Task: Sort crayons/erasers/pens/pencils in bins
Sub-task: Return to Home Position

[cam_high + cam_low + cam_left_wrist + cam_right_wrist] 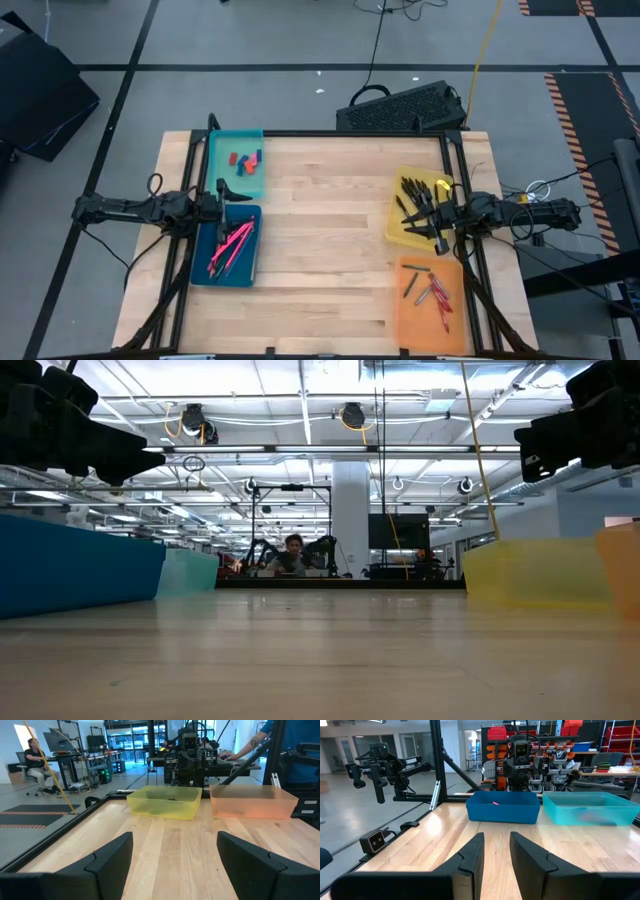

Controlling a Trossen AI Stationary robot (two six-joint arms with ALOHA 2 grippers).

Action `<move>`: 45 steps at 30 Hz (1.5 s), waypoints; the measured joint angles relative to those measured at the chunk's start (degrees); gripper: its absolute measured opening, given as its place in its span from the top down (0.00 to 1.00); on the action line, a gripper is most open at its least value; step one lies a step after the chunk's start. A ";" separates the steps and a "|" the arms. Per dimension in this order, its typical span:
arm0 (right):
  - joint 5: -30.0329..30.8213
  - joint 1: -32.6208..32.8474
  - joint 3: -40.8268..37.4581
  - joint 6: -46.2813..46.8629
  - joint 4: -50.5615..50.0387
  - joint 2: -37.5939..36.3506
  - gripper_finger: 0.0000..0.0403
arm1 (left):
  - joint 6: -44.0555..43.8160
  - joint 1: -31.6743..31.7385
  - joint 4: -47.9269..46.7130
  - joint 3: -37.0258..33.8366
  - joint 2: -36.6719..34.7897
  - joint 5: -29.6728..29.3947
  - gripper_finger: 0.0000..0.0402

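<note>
The wooden tabletop [320, 240] carries four bins: the teal bin [236, 163] with the erasers [245, 160] and the blue bin [226, 245] with long pink sticks on its left side, the yellow bin [422, 208] with dark pens and the orange bin [432, 305] with the crayons [436, 290] on its right. The left claw [228, 193] hangs over the seam between teal and blue bins, fingers spread wide and empty. The right claw [432, 215] hangs over the yellow bin, fingers slightly apart, gripping nothing.
</note>
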 joint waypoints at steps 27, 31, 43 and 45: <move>0.00 0.02 0.00 0.00 0.00 -0.02 0.79 | 0.00 0.00 0.00 0.04 0.00 0.00 0.28; 0.00 0.01 0.00 0.00 0.00 -0.02 0.79 | 0.00 -0.01 0.00 0.04 0.00 0.00 0.28; 0.00 0.01 0.00 0.01 0.00 0.00 0.79 | 0.00 -0.01 0.00 0.04 0.00 0.00 0.28; 0.00 0.02 0.00 0.01 0.00 -0.02 0.79 | 0.00 -0.02 0.00 0.04 0.00 0.00 0.28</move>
